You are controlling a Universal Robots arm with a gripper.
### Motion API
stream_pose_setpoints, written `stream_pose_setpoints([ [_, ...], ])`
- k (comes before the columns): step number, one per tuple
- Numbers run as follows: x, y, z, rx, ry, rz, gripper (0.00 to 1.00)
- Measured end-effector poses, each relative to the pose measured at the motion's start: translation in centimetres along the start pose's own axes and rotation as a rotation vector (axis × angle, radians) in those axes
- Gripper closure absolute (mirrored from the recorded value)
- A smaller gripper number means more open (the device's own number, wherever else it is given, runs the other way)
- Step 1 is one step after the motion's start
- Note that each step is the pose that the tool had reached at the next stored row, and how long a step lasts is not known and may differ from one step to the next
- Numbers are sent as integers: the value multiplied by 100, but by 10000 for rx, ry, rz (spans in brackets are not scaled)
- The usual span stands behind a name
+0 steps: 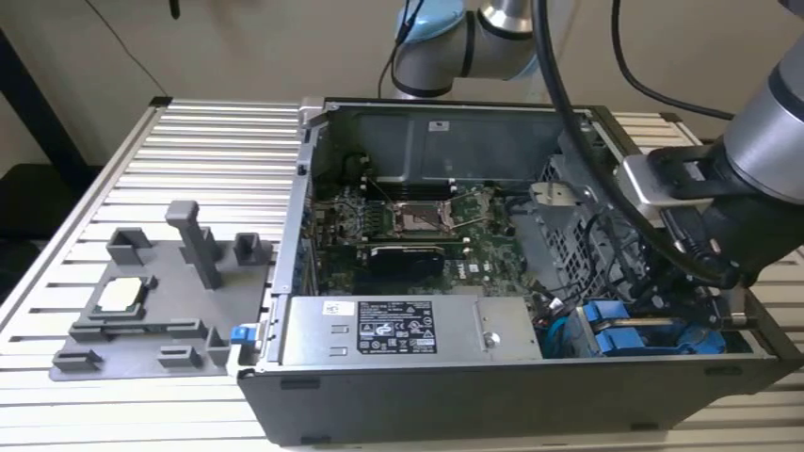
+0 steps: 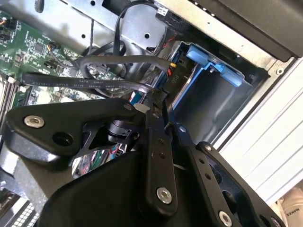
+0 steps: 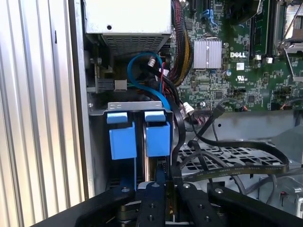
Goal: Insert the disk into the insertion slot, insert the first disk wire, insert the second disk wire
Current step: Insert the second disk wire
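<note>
Disk [image 3: 157, 137] seated in insertion slot [image 3: 137, 108]; end effector [image 3: 163, 182] apparently clamped on black cable connector [image 2: 171, 78] beside it.

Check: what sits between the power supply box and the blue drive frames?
In the first wrist view, a blue cable loops between the power supply box and blue drive frames.

case [image 1: 415, 395] sat on surface [image 1: 214, 141] | tray [image 1: 151, 311] lay at its exterior-view left | disk [image 3: 157, 137] stood in insertion slot [image 3: 137, 108] | claw [image 3: 163, 189] beside disk
</note>
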State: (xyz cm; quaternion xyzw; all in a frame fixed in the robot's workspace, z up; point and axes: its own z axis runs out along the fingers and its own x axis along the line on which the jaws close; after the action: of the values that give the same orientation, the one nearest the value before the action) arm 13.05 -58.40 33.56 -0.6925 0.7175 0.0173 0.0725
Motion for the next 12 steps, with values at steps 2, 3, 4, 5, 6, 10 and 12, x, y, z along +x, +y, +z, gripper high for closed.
stream_pose_setpoints([
  [2,0,0,1,0,2,0,84],
  [3,0,0,2,0,1,0,84],
  [4,0,0,3,0,0,0,84],
  [5,0,0,4,0,-1,1,82],
  [6,0,0,4,-1,-1,4,82],
  [10,0,0,4,-5,0,14,76],
  [12,0,0,4,-6,1,24,76],
])
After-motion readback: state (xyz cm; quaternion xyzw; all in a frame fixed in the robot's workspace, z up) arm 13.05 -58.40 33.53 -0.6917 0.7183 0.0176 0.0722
